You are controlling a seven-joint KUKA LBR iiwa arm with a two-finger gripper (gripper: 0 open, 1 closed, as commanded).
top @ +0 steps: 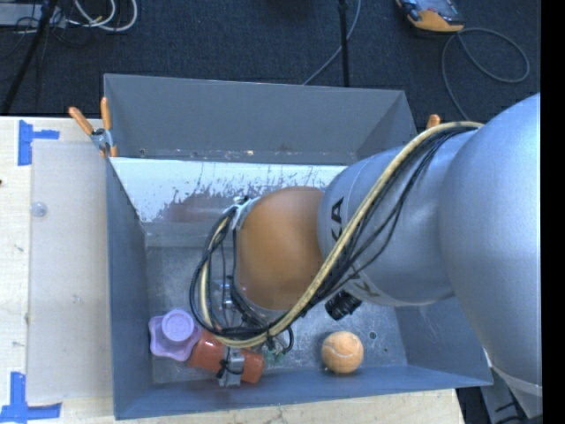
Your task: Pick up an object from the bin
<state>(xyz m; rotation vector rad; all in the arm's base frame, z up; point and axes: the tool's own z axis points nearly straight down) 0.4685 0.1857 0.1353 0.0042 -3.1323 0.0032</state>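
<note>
The gripper (232, 367) is low by the near wall of the bin (265, 403), right over a red-orange cylinder (207, 353) that lies on its side. I judge this is the thing to pick. If the gripper is wide or narrow I cannot tell, because the wrist covers it. A purple flower-shaped piece (174, 332) touches the cylinder on the gripper's view-left side. An orange ball (342, 352) lies apart on the other side. Beyond the gripper, the orange cover (274, 246) hides the bin floor.

We see the arm (424, 228) reaching from the right into the grey bin (256, 117), with its gripper (232, 367) low over a red-orange rounded piece (206, 353) by the front wall. A lilac flower-shaped piece (174, 332) touches that piece's left end, and an orange ball (342, 352) lies apart to its right.
</note>
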